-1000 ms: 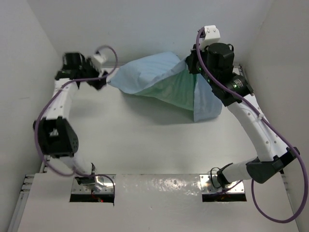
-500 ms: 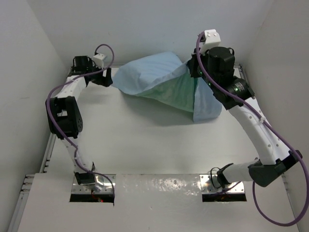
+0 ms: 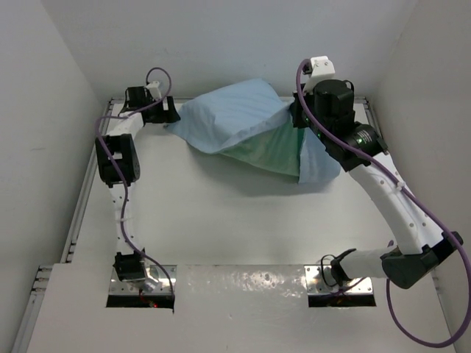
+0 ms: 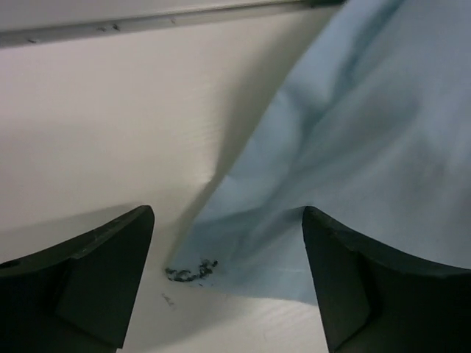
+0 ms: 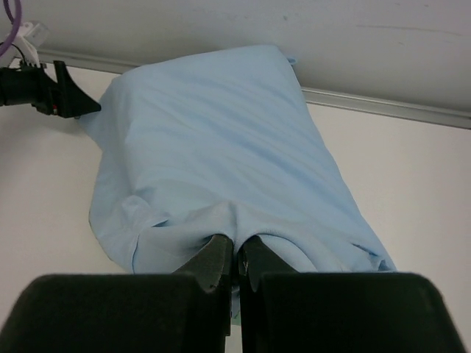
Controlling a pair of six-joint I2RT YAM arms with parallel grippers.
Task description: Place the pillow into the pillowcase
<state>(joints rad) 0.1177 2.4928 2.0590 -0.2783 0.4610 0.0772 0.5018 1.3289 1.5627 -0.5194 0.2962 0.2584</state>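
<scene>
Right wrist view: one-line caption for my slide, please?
Right gripper, shut, pinching a raised fold of the bulging light blue fabric pillowcase.

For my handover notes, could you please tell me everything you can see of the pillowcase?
The pillowcase is soft cloth, light blue on top, with a sea-green face showing along its near side. It bulges full and wrinkled, lying slantwise at the far end of the table. The right gripper is shut on a pinched fold at its right end. Its left corner rests on the table between the fingers of the open left gripper, unclamped.
</scene>
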